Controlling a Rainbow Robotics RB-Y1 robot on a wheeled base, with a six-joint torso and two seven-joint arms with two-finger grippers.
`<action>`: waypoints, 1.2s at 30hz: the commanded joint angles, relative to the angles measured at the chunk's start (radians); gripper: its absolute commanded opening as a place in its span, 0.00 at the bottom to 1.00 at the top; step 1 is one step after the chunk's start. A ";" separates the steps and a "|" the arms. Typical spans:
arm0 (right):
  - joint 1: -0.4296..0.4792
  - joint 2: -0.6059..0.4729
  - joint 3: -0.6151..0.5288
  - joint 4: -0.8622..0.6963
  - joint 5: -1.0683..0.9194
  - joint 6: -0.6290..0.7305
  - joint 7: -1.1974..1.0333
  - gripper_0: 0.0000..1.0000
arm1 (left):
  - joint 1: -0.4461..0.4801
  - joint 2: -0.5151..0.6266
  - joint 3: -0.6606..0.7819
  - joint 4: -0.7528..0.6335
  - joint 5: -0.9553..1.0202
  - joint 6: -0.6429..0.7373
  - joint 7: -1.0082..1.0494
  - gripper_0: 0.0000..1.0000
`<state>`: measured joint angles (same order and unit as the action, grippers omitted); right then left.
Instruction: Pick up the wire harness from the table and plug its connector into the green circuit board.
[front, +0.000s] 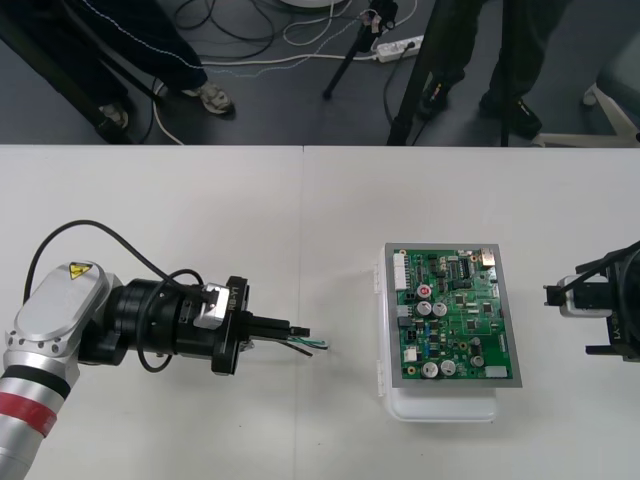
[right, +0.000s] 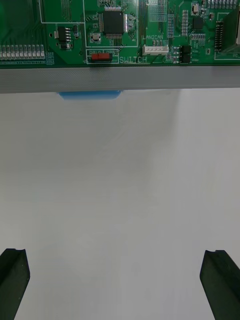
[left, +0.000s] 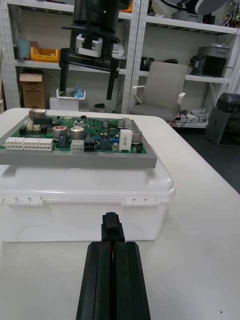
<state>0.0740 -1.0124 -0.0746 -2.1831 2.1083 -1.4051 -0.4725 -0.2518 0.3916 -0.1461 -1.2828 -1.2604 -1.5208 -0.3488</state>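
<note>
The wire harness (front: 308, 342) is sitting at the tip of the left gripper (front: 287, 328), whose jaws are clenching on it. In the left wrist view its small black plug (left: 112, 231) is sticking out just ahead of the pressed-together black fingers (left: 112, 285). From above, its green and black wires (front: 318, 346) are trailing out beside the tip. The plug is pointing at the side wall of the white base (left: 75, 210), with a stretch of pale bench (front: 200, 220) lying between them. The green circuit board (front: 455, 315) is resting on top of that base, to the right of the left gripper and apart from it. The right gripper (front: 575, 320) is waiting beyond the board's other side, near the bench's right edge. Its jaws are standing released, with the two fingers (right: 220, 280) spread wide over bare bench and pointing down at it.
</note>
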 joint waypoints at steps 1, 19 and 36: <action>-0.075 0.009 0.070 0.000 0.055 -0.006 -0.031 1.00 | -0.044 -0.051 -0.015 -0.006 -0.014 0.034 -0.006 0.00; -0.141 0.100 0.148 0.052 0.105 -0.006 0.012 1.00 | -0.069 -0.105 -0.086 -0.006 -0.028 0.171 0.010 0.00; -0.155 0.190 0.168 0.052 0.171 -0.006 0.032 1.00 | -0.076 -0.135 -0.136 -0.006 -0.024 0.211 0.028 0.00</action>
<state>-0.0556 -0.8544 0.0819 -2.1249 2.2639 -1.4053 -0.4714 -0.2915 0.2824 -0.2449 -1.2806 -1.2972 -1.3589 -0.3487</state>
